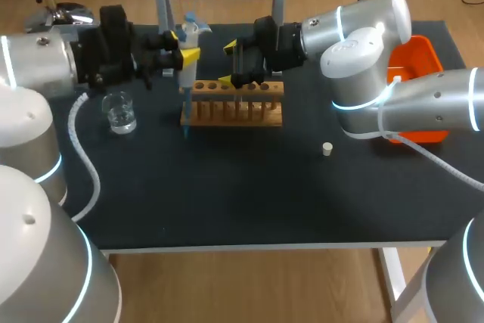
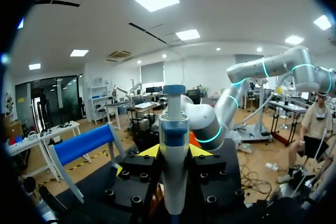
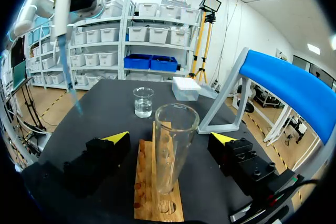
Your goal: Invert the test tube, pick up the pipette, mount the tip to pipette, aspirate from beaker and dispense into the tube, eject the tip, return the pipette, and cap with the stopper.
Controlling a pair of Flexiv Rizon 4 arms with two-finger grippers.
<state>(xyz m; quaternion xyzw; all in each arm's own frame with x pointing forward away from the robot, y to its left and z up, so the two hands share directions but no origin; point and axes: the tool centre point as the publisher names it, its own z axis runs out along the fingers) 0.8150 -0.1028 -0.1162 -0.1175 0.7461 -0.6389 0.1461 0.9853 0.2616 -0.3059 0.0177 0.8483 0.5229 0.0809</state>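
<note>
Wooden rack [image 1: 234, 104] stands mid-table. Left gripper [image 1: 187, 56] clamps the upright pipette [image 1: 184, 88] at its left end. Right gripper [image 1: 228, 63] straddles the test tube [image 3: 173, 145], fingers apart, not touching.

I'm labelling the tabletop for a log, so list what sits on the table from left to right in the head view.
beaker -> wooden rack -> stopper -> orange tray
</note>
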